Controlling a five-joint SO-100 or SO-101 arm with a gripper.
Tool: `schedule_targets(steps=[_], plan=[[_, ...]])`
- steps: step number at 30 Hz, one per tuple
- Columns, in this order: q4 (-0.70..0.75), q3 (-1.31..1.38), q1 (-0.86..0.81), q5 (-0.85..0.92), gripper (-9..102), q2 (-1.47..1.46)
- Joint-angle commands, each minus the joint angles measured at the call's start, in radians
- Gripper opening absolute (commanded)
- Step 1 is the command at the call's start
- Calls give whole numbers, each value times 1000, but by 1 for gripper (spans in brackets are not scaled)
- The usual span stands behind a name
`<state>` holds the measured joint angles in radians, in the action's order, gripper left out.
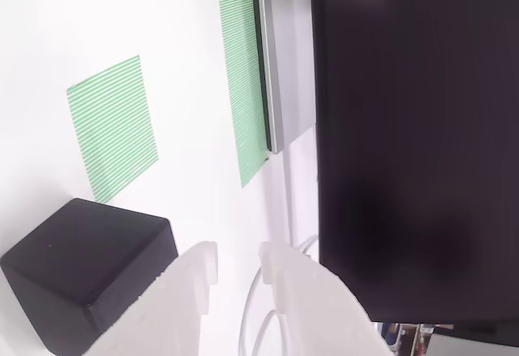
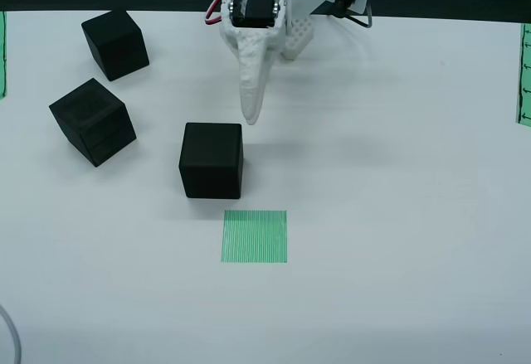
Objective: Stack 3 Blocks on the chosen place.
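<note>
View from above: gripper (image 2: 252,117), white, tip pointing down the table; finger spread not discernible here. Nearest black block (image 2: 211,160) just below-left of the tip, apart from it. Striped green patch (image 2: 255,236) beyond that block, bare table all round. Two further blocks (image 2: 92,121) (image 2: 115,44) well left of the fingers.

View riding on the gripper: fingers (image 1: 197,271) shut, holding nothing. Block (image 1: 85,272) left of them; patch (image 1: 113,127) ahead-left. Dark panel (image 1: 413,129) right of the fingers.
</note>
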<state>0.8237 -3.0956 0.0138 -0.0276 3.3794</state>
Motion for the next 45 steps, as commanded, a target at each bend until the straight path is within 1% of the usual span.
schedule_targets(steps=[1, 5, 7, 9, 11, 13, 15, 17, 18, 20, 24, 29, 30, 31, 32, 36, 45], plan=[[-35, 72, -6, 41, 4, -176], [-11, 265, -77, 110, 5, -400], [34, 391, -140, 210, 5, -492], [138, 509, -175, 324, 5, -569], [242, 611, -189, 354, 5, -630], [305, 695, -204, 396, 5, -661], [379, 767, -209, 495, 6, -695], [466, 833, -218, 592, 12, -735], [492, 865, -216, 626, 12, -765], [537, 923, -221, 647, 12, -848], [606, 973, -227, 640, 13, -1014], [617, 991, -264, 632, 22, -1186], [618, 1002, -273, 632, 29, -1215], [626, 1015, -284, 632, 38, -1244], [627, 1028, -296, 630, 45, -1270], [658, 1052, -304, 603, 45, -1339], [646, 1135, -291, 422, 45, -1509]])
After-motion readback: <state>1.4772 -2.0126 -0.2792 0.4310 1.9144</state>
